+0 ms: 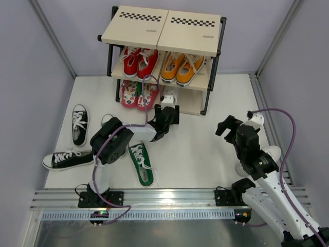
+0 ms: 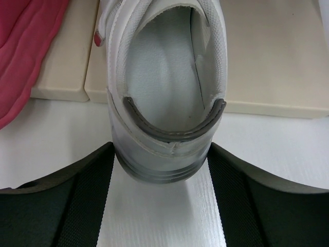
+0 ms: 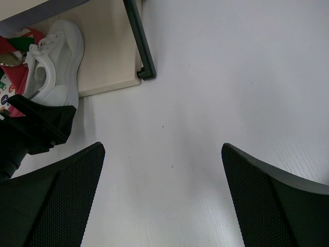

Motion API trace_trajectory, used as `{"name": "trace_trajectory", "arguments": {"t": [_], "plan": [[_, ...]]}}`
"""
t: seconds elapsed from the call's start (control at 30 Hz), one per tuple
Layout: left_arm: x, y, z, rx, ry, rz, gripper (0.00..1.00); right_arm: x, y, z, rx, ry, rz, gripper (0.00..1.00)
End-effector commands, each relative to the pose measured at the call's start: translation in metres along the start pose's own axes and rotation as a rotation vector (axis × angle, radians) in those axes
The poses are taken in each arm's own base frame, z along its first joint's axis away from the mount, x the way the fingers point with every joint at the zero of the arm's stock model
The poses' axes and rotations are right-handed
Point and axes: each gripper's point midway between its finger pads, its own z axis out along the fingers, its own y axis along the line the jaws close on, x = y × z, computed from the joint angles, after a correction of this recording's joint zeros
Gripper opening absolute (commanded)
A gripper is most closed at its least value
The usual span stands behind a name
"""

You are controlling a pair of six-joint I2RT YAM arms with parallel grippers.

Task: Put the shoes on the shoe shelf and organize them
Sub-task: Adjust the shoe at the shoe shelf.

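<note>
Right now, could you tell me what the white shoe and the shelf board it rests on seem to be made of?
White shoe: smooth, faintly glossy upper with stitched seams, likely synthetic leather; knit-textured fabric lining. Shelf board: matte pale beige with rounded edges, probably moulded plastic, though coated wood is possible.

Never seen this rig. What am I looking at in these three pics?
Two robot arms bolted to a table's near edge. The wide picture comes from a fixed camera overhead; the other two from cameras on each wrist, looking past its claw. The shoe shelf holds a red pair, an orange pair and pink flip-flops. Two black sneakers and a green sneaker lie on the table. The left claw flanks the heel of a white shoe at the bottom tier; whether it grips, I cannot tell. The right claw is open and empty.
</note>
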Motion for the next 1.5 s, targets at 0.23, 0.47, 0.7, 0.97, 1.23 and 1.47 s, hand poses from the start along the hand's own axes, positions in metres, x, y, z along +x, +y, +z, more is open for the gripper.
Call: {"name": "trace_trajectory", "arguments": {"t": [0.23, 0.47, 0.7, 0.97, 1.23, 1.47], "plan": [[-0.04, 0.0, 0.0, 0.034, -0.092, -0.033, 0.52, -0.002, 0.007, 0.008, -0.015, -0.016, 0.036, 1.0], [-0.056, -0.003, 0.003, 0.045, -0.106, -0.041, 0.5, 0.0, 0.009, 0.013, -0.014, -0.009, 0.033, 0.99], [-0.06, -0.005, 0.008, 0.053, -0.104, -0.048, 0.55, 0.001, 0.009, 0.016, -0.007, -0.006, 0.032, 1.0], [-0.057, -0.005, 0.017, 0.052, -0.08, -0.032, 0.58, 0.001, 0.011, 0.017, -0.009, -0.002, 0.036, 1.0], [-0.042, -0.006, 0.024, 0.054, -0.018, 0.008, 0.67, 0.005, 0.012, 0.02, -0.006, 0.013, 0.03, 1.0], [-0.035, -0.003, 0.025, 0.043, 0.005, 0.009, 0.73, 0.007, 0.015, 0.021, -0.02, 0.026, 0.035, 1.0]]}}
